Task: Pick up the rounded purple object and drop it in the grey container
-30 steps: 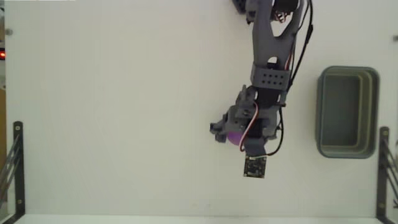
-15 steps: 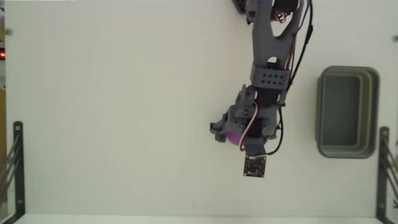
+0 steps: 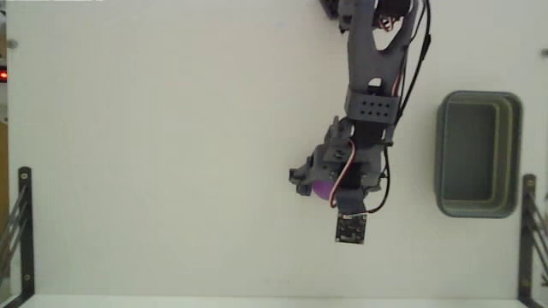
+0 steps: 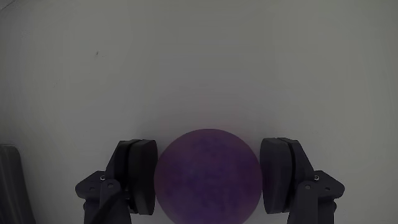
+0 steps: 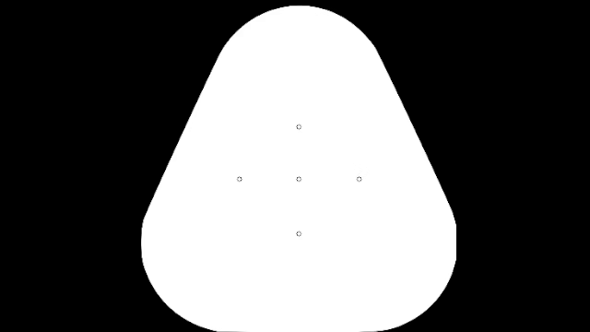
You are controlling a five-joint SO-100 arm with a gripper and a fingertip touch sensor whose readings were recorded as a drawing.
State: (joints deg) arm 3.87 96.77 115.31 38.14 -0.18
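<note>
In the wrist view the rounded purple object (image 4: 208, 177) fills the gap between my two dark fingers (image 4: 138, 174), and both pads press against its sides. My gripper (image 4: 209, 146) is shut on it. In the fixed view only a sliver of the purple ball (image 3: 320, 189) shows under the grey gripper (image 3: 313, 183), near the middle of the white table. The grey container (image 3: 516, 154) stands upright and empty at the right edge, well apart from the gripper. Whether the ball is off the table cannot be told.
The arm (image 3: 373, 68) reaches down from the top edge of the fixed view. A small black camera board (image 3: 349, 229) hangs below the gripper. Black metal brackets stand at the left (image 3: 19, 222) and right (image 3: 527, 231) table edges.
</note>
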